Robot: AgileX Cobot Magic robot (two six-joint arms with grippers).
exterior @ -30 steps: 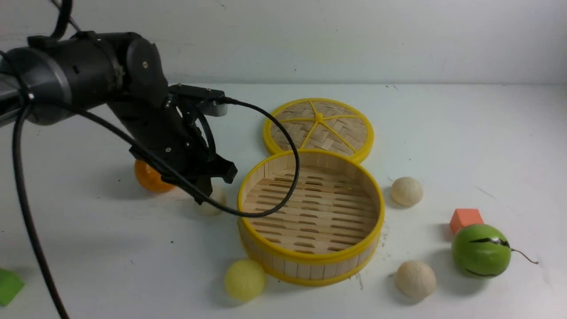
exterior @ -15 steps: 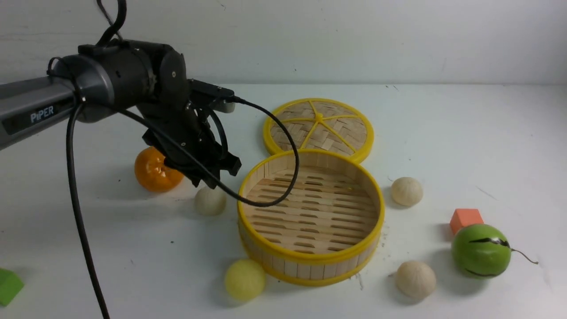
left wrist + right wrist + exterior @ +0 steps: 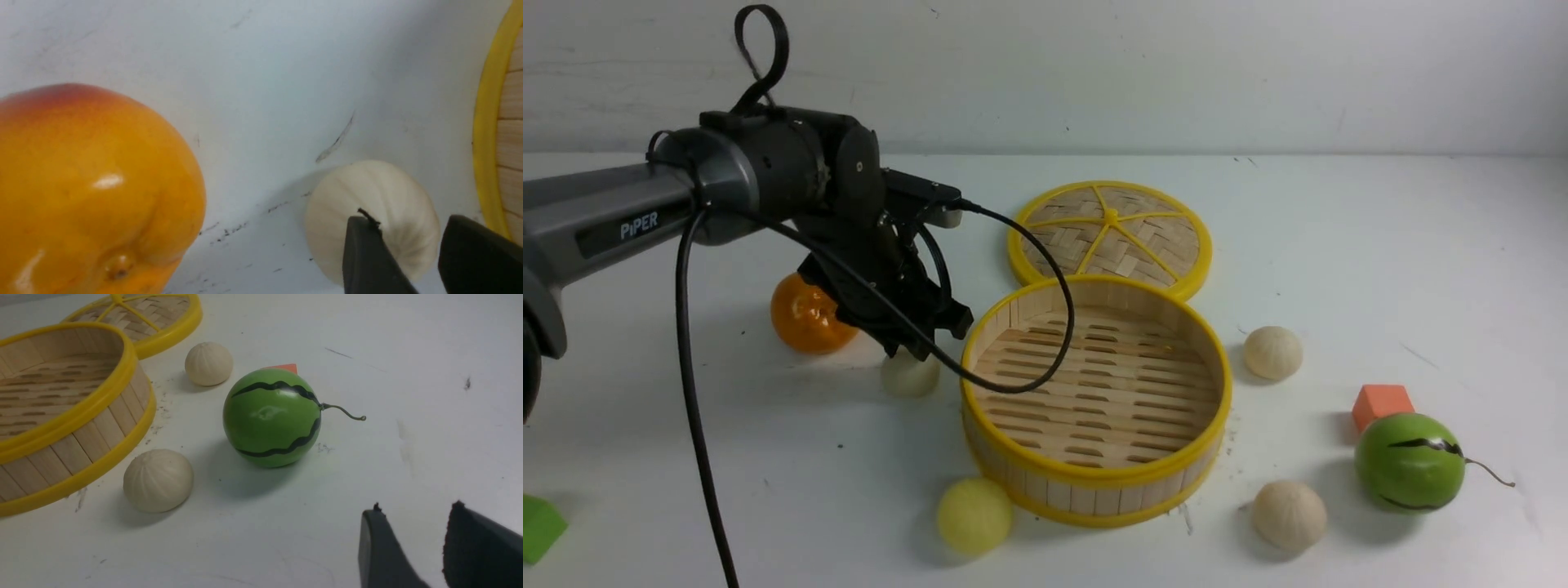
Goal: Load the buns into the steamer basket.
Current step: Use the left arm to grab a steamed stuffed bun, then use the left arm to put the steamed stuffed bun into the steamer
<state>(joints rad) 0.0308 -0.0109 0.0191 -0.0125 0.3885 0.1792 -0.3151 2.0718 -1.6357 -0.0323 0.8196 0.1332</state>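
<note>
White PIPER lettering (image 3: 639, 226) | grey left arm (image 3: 572, 204) | left hand (image 3: 931, 339) over cream bun (image 3: 908, 377)

it looked like a robotics lab bench: a scuffed white tabletop (image 3: 1380, 245) against a plain white wall (image 3: 1176, 65), a black arm (image 3: 727, 175) marked piper, and toy props laid out: buns (image 3: 1272, 352), a plastic watermelon (image 3: 1410, 461), an orange block (image 3: 1382, 402).
</note>
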